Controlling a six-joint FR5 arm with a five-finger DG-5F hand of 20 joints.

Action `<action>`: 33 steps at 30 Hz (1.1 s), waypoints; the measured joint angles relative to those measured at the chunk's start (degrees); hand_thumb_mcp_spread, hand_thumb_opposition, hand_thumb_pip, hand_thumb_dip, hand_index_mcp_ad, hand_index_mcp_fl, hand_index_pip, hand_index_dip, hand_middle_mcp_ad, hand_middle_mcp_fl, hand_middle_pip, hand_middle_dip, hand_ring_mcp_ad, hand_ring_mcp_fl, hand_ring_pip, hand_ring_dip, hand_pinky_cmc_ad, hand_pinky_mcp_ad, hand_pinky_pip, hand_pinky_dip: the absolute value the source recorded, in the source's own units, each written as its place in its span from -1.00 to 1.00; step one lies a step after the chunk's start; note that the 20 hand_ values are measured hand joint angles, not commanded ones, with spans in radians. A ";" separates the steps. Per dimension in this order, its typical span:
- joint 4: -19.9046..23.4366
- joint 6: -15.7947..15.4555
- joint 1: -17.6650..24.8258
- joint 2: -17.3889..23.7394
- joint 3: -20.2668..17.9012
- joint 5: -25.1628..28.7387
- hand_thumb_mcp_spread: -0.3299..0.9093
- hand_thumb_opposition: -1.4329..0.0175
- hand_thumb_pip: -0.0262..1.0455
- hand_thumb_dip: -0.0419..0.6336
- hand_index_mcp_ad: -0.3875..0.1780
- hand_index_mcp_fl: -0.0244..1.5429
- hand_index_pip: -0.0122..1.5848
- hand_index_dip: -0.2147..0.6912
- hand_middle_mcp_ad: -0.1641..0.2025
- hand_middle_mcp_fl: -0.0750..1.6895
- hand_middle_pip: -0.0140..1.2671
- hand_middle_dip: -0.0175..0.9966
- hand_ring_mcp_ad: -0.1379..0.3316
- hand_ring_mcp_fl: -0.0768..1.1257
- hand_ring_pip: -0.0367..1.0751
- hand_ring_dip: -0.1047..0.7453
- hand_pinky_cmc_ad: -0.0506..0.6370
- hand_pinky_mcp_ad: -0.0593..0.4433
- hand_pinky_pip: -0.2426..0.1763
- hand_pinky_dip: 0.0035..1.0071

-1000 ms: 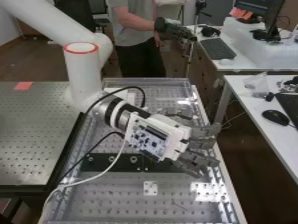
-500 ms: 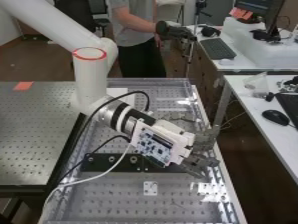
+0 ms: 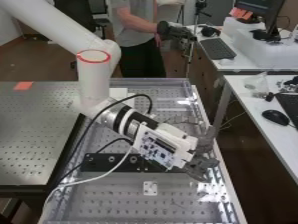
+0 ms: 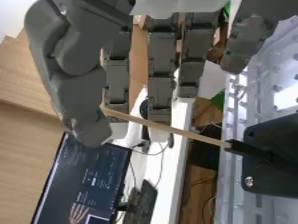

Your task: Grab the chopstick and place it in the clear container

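The wooden chopstick (image 4: 179, 131) runs from a black block (image 4: 279, 170) at one end to the robot's hand (image 3: 199, 165) at the other, crossing between the thumb (image 4: 83, 110) and the fingers (image 4: 161, 92). The fingers hang nearly straight and a little apart; whether any pad presses on the wood I can't tell. It looks like the moment of taking hold – the grab is the step in hand, with the carrying and placing to follow.

To do it well, bring thumb and nearest fingers together squarely across the shaft, a bit in from the end, as so little wood lies beyond the thumb. Then draw the stick out along its own line; a sideways tug could lever it against the block or roll it out of the pinch. It is thin, so a light, even squeeze should do.

As for containers, my best candidate is the broad clear-walled box (image 3: 149, 80) on the bench, though I can't be sure it is the one meant. Within its outline, in the high view, a black bar (image 3: 100, 161) with round fittings lies at about eight o'clock from the hand, and a small white plate (image 3: 151, 188) near seven. At two o'clock, on the side desk (image 3: 245, 107), sits a piece of clear plastic (image 3: 256, 84) – contents unreadable.
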 joint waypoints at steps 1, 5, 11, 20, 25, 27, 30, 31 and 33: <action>-0.11 -0.31 -0.04 -0.05 0.18 -0.14 0.39 -0.13 0.01 -0.02 -0.41 -0.26 0.22 -0.12 0.23 0.07 -0.70 0.33 -0.03 -0.16 -0.75 0.14 0.25 0.42 -0.01 -0.70; -0.66 -1.09 -0.16 -0.20 0.72 -0.52 0.39 -0.13 0.01 -0.02 -0.43 -0.27 0.19 -0.12 0.21 0.07 -0.70 0.33 -0.04 -0.16 -0.76 0.14 0.25 0.42 -0.01 -0.70; -1.77 -0.95 -0.53 -0.81 0.95 -0.70 0.40 -0.13 0.02 -0.05 -0.46 -0.27 0.19 -0.12 0.21 0.05 -0.68 0.36 -0.04 -0.16 -0.77 0.18 0.25 0.42 -0.02 -0.70; -1.93 -0.89 -0.97 -1.06 0.79 -1.32 0.40 -0.13 0.03 -0.05 -0.47 -0.22 0.17 -0.12 0.23 0.05 -0.62 0.36 -0.04 -0.13 -0.75 0.21 0.25 0.42 0.07 -0.70; -2.09 -1.20 -1.12 -1.28 1.11 -1.33 0.40 -0.13 0.02 -0.05 -0.47 -0.19 0.14 -0.12 0.21 0.07 -0.59 0.36 -0.03 -0.12 -0.77 0.22 0.25 0.42 0.07 -0.70; -2.11 -1.31 -1.18 -1.36 1.25 -1.31 0.39 -0.13 0.01 -0.05 -0.47 -0.17 0.14 -0.12 0.22 0.06 -0.57 0.36 -0.05 -0.08 -0.77 0.22 0.25 0.42 0.07 -0.70; -2.05 -1.44 -1.29 -1.42 1.40 -1.26 0.44 -0.13 0.00 -0.05 -0.47 -0.16 0.15 -0.12 0.22 0.10 -0.54 0.36 -0.05 -0.08 -0.76 0.26 0.25 0.41 0.07 -0.70; -2.02 -1.56 -1.32 -1.41 1.45 -1.26 0.44 -0.13 0.00 -0.05 -0.48 -0.15 0.14 -0.12 0.22 0.10 -0.53 0.36 -0.05 -0.08 -0.77 0.26 0.25 0.41 0.06 -0.70; -2.06 -1.74 -1.37 -1.42 1.48 -1.26 0.44 -0.13 0.00 -0.05 -0.48 -0.13 0.14 -0.12 0.22 0.10 -0.51 0.36 -0.06 -0.06 -0.75 0.29 0.25 0.41 0.07 -0.70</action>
